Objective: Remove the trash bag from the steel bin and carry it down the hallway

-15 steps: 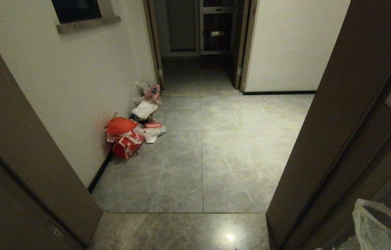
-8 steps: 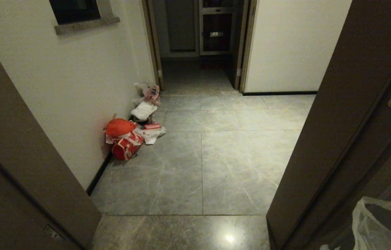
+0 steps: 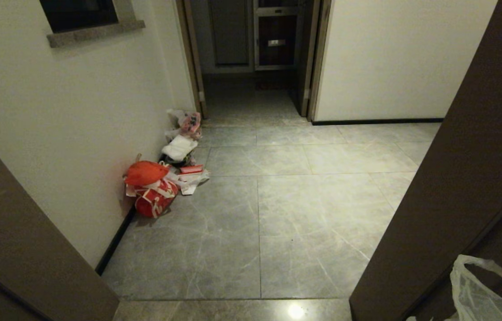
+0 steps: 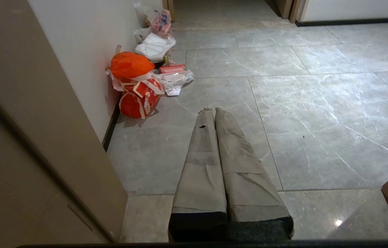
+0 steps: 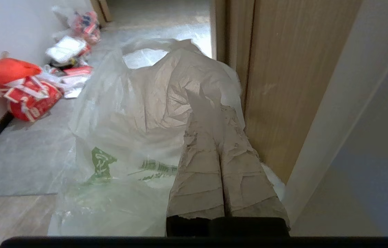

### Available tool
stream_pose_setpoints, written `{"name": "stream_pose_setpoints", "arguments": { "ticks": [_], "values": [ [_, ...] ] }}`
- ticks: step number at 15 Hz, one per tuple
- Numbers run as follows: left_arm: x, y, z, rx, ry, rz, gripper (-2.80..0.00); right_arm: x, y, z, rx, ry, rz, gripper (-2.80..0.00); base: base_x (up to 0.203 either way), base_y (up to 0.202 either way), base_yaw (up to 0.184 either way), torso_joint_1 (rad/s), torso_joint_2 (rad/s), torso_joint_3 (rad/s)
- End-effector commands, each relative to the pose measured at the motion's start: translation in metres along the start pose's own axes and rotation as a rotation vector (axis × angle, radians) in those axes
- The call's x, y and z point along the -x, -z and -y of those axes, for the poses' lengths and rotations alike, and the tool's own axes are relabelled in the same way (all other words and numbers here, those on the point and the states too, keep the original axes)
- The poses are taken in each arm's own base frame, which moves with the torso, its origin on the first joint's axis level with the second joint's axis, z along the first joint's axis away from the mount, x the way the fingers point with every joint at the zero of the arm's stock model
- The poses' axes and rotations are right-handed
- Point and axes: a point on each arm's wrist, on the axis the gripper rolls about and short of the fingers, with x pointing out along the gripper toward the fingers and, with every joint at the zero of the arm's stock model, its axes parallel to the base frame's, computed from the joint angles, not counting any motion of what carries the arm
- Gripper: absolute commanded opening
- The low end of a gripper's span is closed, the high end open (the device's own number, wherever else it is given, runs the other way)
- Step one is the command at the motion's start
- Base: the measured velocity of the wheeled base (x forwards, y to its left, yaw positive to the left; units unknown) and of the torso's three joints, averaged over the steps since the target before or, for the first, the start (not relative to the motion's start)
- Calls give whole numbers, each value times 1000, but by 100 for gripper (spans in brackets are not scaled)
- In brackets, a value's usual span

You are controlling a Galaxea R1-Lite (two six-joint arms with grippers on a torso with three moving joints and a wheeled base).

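Bag carried at the doorway
Right tool point(image 5: 219, 103) apparently pinches the trash bag point(image 5: 138, 120); left tool point(image 4: 213, 110) pressed together, empty, above the hallway point(image 3: 304, 209) floor.

Translucent green-printed trash bag point(image 5: 138, 113) hangs above hallway point(image 3: 277, 200) tiles.

Right gripper point(image 5: 218, 103) jaws pressed together on bunched trash bag point(image 5: 128, 113), green printing low on bag, red-orange bag point(image 5: 21, 86) by wall, brown door frame point(image 5: 276, 75) just beside bag.
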Motion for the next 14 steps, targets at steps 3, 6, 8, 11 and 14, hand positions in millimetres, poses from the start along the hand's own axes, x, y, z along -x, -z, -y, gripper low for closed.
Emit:
{"name": "stream_pose_setpoints", "arguments": {
  "ticks": [3, 6, 8, 11, 14],
  "values": [
    [0, 0, 0, 2, -1, -2, -280, 0, 0, 0, -1, 0, 1, -280, 18, 0, -1, 2, 1, -1],
    [0, 0, 0, 3, 0, -1, -280, 0, 0, 0, 1, 0, 2, -280, 0, 0, 0, 0, 0, 0],
    [0, 0, 0, 3, 0, -2, -280, 0, 0, 0, 1, 0, 2, -280, 2, 108, 11, -1, 2, 5],
    [0, 0, 0, 2, 0, 0, -280, 0, 0, 0, -1, 0, 2, -280, 0, 191, 9, 3, 3, 4],
    [0, 0, 0, 0, 0, -1, -280, 0, 0, 0, 1, 0, 2, -280, 0, 166, 9, 1, 4, 0]
  ]
}}
